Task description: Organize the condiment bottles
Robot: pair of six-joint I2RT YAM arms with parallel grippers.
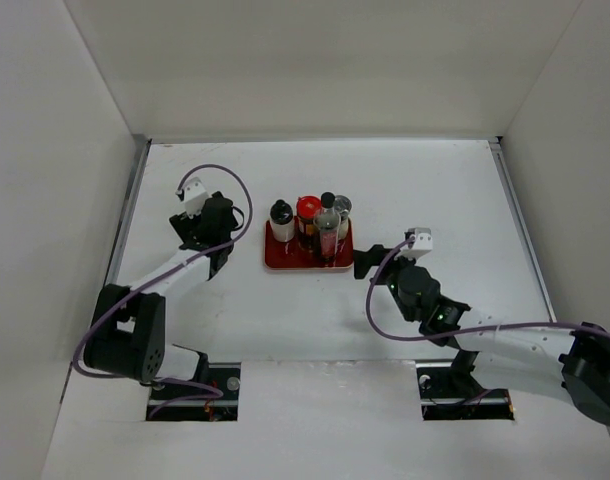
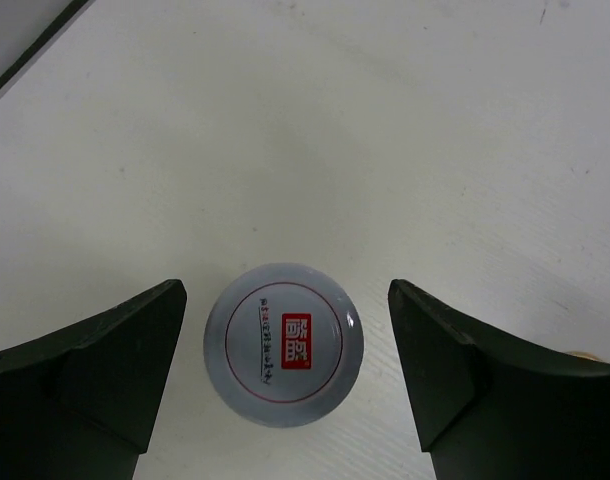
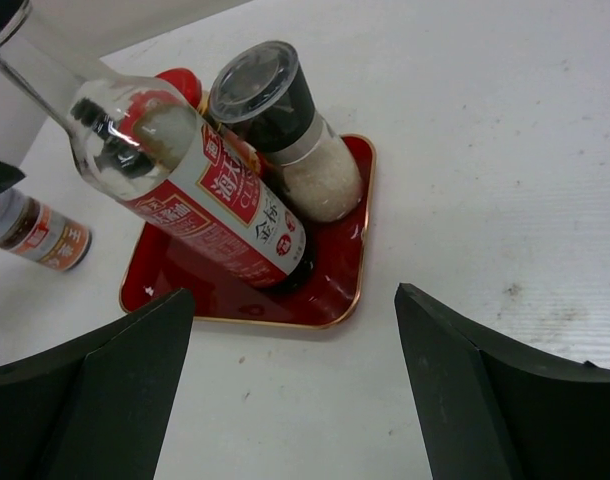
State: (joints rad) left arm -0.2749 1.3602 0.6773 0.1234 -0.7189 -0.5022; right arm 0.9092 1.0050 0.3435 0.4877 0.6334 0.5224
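Observation:
A jar with a pale grey lid and a red logo [image 2: 283,343] stands on the table, seen from above in the left wrist view. My left gripper [image 2: 287,292] is open around it, both fingers apart from the lid. In the top view that gripper [image 1: 213,255] hides the jar. A red tray [image 1: 285,264] holds a black-capped white bottle [image 1: 282,220], a red-lidded jar [image 1: 307,213], a tall clear bottle [image 1: 328,228] and a dark-capped jar [image 1: 343,208]. My right gripper [image 1: 365,262] is open and empty, just off the tray's near right corner.
In the right wrist view the tall clear bottle [image 3: 200,195] and a dark-capped jar of white grains [image 3: 290,135] stand at the tray's near end [image 3: 337,312]. White walls enclose the table on three sides.

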